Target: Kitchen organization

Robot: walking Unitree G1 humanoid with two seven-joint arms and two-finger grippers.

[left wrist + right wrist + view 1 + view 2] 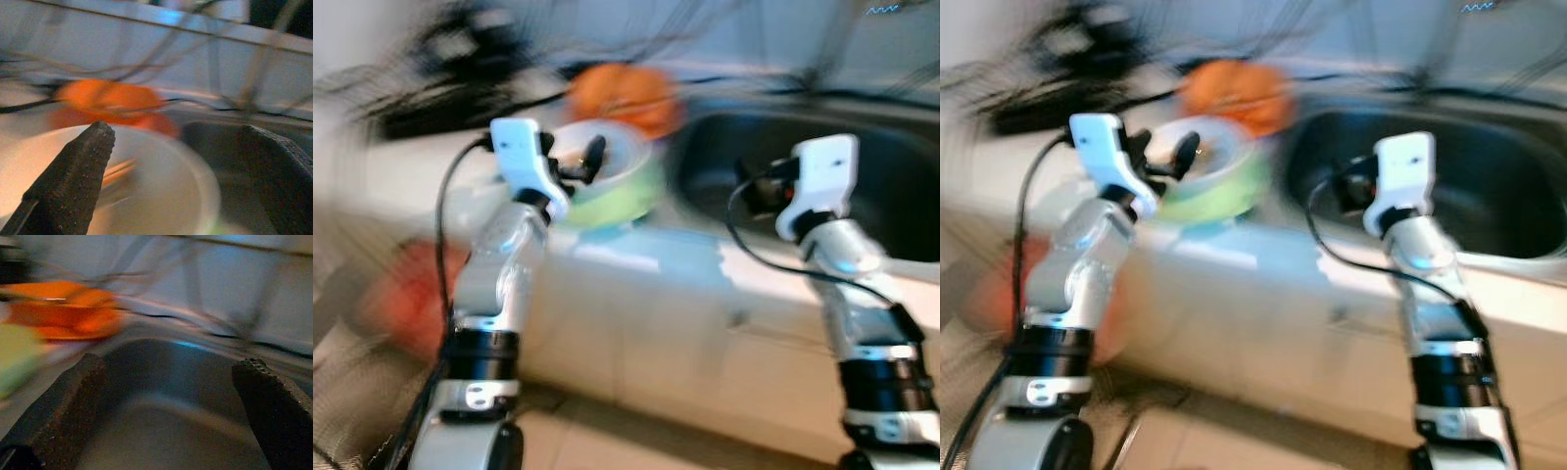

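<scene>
1. The pictures are blurry, so small things are hard to see.
2. A white counter [636, 259] runs across in front of the robot, with a dark sink [862, 186] set into its right part.
3. A green bowl [622, 191] that is white inside sits on the counter, just beside the left edge of the sink.
4. An orange thing [626, 98] lies behind the bowl, near the back edge of the counter.
5. The left gripper [181, 166] hangs over the bowl with its two black fingers [73, 181] wide apart, holding nothing.
6. The right gripper [171, 406] is held up over the sink, fingers spread wide too, holding nothing.
7. Something thin lies inside the bowl, too blurry to name.
</scene>
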